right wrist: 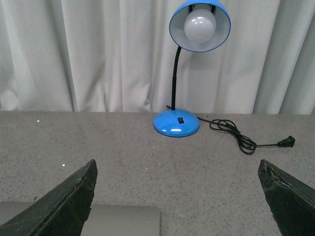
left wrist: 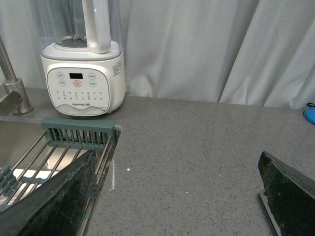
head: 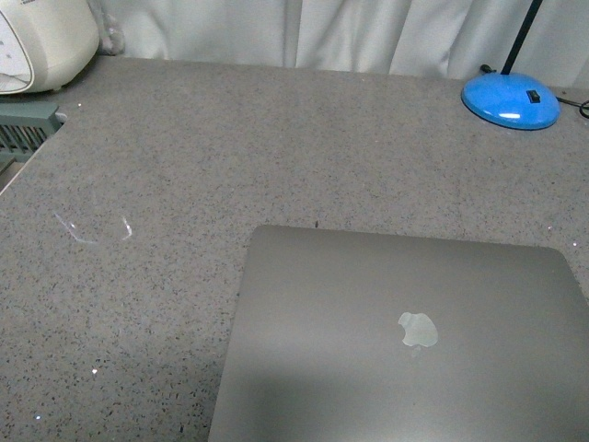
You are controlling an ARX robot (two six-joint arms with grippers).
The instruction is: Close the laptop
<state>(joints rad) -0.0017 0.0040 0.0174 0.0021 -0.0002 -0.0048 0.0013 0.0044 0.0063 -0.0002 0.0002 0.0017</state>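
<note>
Surface: we see a speckled grey countertop point(head: 184, 166).
Backdrop: we note white pleated curtains point(right wrist: 98, 54).
Furnishings: we observe a blue desk lamp point(right wrist: 176, 123), white blender point(left wrist: 83, 83), sink rack point(left wrist: 78, 132).

open counter point(head: 184, 166) left, lamp point(head: 510, 99) far right, blender point(head: 41, 41) far left

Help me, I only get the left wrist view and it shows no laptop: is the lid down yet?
Observer: Yes. In the front view the laptop lies flat, lid down, logo up.
Operator: Is the right gripper holding anything?
Observer: No, the right gripper is open and empty, with a corner of the laptop in its view.
Operator: Anything beyond it?
Observer: A blue desk lamp, its plug lying loose on the counter.
</note>
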